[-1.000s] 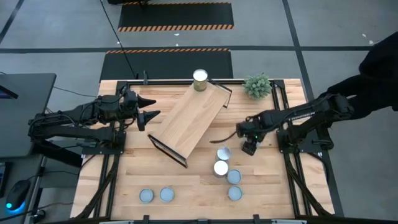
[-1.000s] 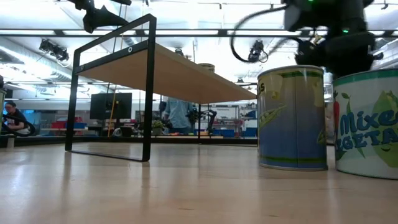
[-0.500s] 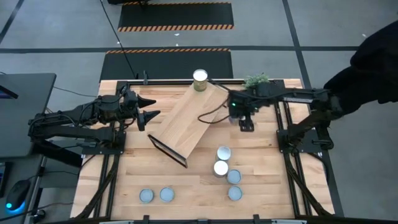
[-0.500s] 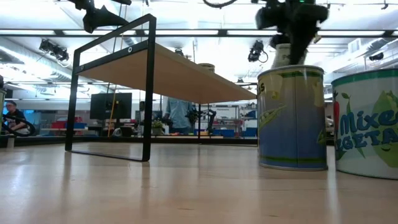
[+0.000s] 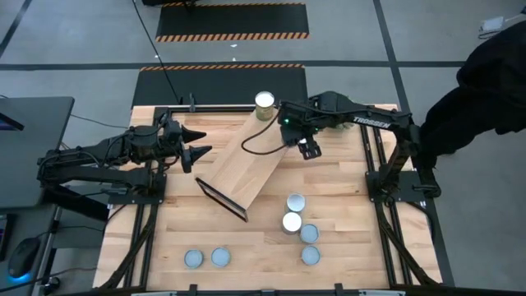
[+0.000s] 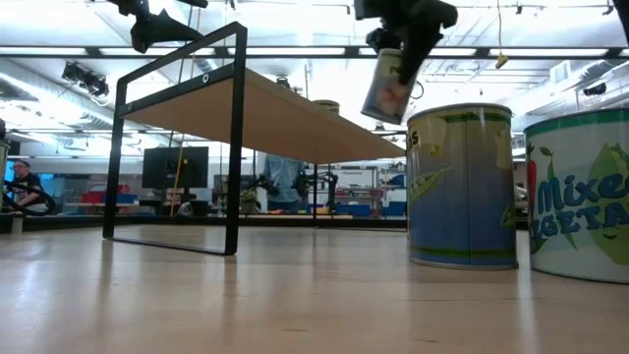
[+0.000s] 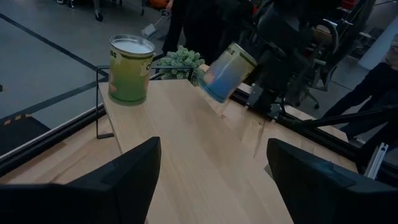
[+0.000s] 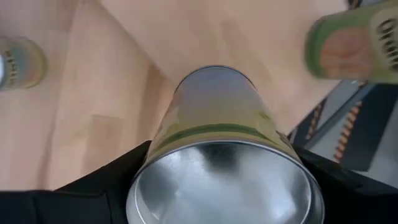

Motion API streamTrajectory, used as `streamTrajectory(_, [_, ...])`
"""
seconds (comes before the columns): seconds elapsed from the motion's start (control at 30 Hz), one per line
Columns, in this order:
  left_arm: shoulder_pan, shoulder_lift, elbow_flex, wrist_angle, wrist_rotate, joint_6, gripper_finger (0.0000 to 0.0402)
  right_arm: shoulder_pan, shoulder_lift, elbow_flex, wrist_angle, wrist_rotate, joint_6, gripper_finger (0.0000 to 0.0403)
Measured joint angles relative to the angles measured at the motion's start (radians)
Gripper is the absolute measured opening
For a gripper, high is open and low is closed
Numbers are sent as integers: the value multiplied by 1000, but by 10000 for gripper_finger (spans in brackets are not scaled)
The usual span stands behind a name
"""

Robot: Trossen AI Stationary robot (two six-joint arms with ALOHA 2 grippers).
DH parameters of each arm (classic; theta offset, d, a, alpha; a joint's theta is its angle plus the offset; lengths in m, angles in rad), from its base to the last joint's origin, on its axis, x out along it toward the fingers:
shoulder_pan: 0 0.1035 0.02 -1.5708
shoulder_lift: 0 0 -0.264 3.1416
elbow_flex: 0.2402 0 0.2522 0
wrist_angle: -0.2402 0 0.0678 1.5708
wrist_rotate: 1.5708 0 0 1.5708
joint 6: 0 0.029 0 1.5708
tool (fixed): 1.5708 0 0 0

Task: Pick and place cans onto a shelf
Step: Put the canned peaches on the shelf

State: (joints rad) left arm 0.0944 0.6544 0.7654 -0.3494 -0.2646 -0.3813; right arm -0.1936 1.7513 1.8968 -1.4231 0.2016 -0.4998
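Note:
My right gripper (image 5: pixel 306 148) is shut on a can (image 7: pixel 226 72) with a blue and green label. It holds the can in the air, tilted, over the right edge of the shelf (image 5: pixel 251 158) near its far end. In the low view the can (image 6: pixel 387 84) hangs above the board. Another can (image 5: pixel 265 103) stands on its base at the far end of the shelf. My left gripper (image 5: pixel 200 153) is open and empty, level with the board at its left side. My right gripper pinches the can's side wall (image 8: pixel 163 147) between its two fingers (image 8: pixel 121 177), close to the shiny end that faces the wrist. The fingers run along the can. The can is lifted clear of the shelf and tilted, its far end lower.
Several cans stand on the table near the right front (image 5: pixel 293 212) and two at the left front (image 5: pixel 206 258). A small green plant (image 7: pixel 181 59) sits at the far edge beyond the shelf. A person in dark clothing (image 5: pixel 491 78) stands by the table's right side.
My right gripper has risen from near the group of cans at the right and gone toward the table's far left, carrying the can. It now hangs over the far end of the shelf. The can has tipped from upright to slanted.

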Motion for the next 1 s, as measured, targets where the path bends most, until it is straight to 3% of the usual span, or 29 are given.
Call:
streamTrajectory(0.6, [0,0,0,0,0,-14,299,2,108,78,39,40,-142,322])
streamTrajectory(1.0, [0,0,0,1,0,-26,299,28,112,80,51,-39,-156,324])
